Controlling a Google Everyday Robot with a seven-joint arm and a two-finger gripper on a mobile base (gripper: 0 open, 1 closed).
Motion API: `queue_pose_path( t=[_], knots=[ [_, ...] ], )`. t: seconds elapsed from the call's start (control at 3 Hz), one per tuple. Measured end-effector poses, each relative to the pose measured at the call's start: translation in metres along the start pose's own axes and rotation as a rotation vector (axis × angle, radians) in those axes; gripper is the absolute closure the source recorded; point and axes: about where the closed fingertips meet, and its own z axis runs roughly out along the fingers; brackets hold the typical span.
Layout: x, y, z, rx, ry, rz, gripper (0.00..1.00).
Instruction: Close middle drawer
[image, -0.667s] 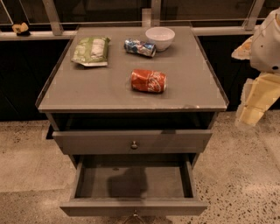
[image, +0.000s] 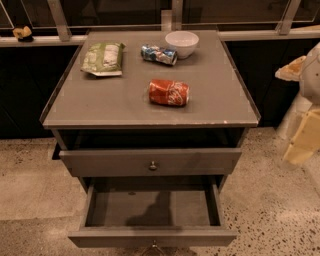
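The middle drawer is pulled far out at the bottom of the view. Its shallow grey box is empty, with a shadow on its floor. Its small knob shows at the frame's bottom edge. Above it, the top drawer with a round metal knob stands a little way out. The lowest drawer is out of view. My gripper is a blurred pale yellow shape at the right edge, beside the cabinet's right side, well above the height of the cabinet top and clear of both drawers.
On the cabinet top lie a green snack bag, a blue crushed can, a white bowl and a red crushed can. A railing and dark panels stand behind. A speckled floor surrounds the cabinet.
The pale arm and gripper at the right edge have shifted slightly downward. Both drawers and the items on top have not moved.
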Motion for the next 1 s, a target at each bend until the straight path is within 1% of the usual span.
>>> queue_pose_path(
  t=[0.33, 0.67, 1.0],
  knots=[
    [0.021, 0.037, 0.012, 0.019, -0.009, 0.023, 0.0],
    [0.048, 0.07, 0.04, 0.033, -0.038, 0.069, 0.0],
    [0.068, 0.096, 0.08, 0.049, -0.067, 0.102, 0.0]
  ],
)
